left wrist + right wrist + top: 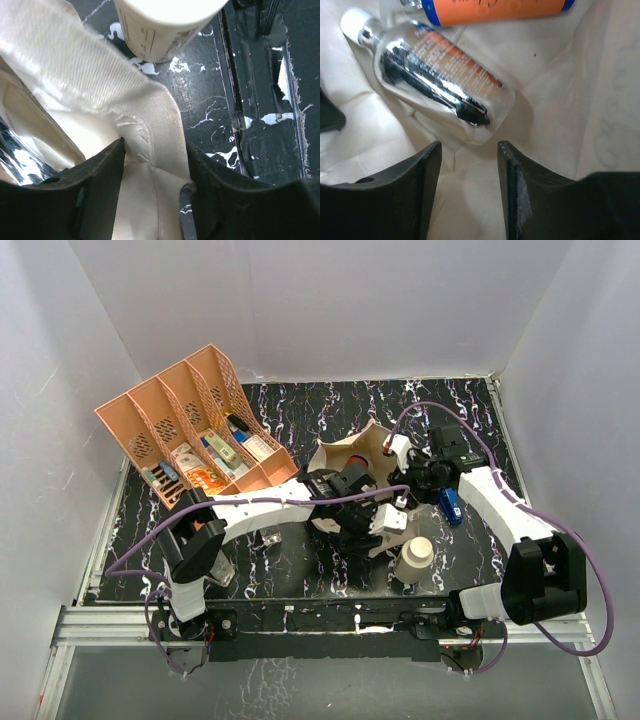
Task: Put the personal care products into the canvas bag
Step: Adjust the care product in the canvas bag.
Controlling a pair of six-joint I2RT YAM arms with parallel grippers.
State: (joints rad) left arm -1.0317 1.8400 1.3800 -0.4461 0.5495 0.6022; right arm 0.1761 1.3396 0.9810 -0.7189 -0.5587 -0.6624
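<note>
Found left pincer parted about halfway, straddling a folded rim of the canvas bag; cloth slack between the jaws, not clenched. Found right pincer likewise parted, inside the bag, grasping nothing. Noted clear bottle lying loose on the cloth just beyond its fingertips, long axis diagonal, white cap pointing away to upper left, base nearest the jaws. Noted cream cylinder standing on the table beside the bag.

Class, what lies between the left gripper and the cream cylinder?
In the left wrist view, the canvas bag's folded rim, then bare marbled table, separates left gripper from cream cylinder.
</note>
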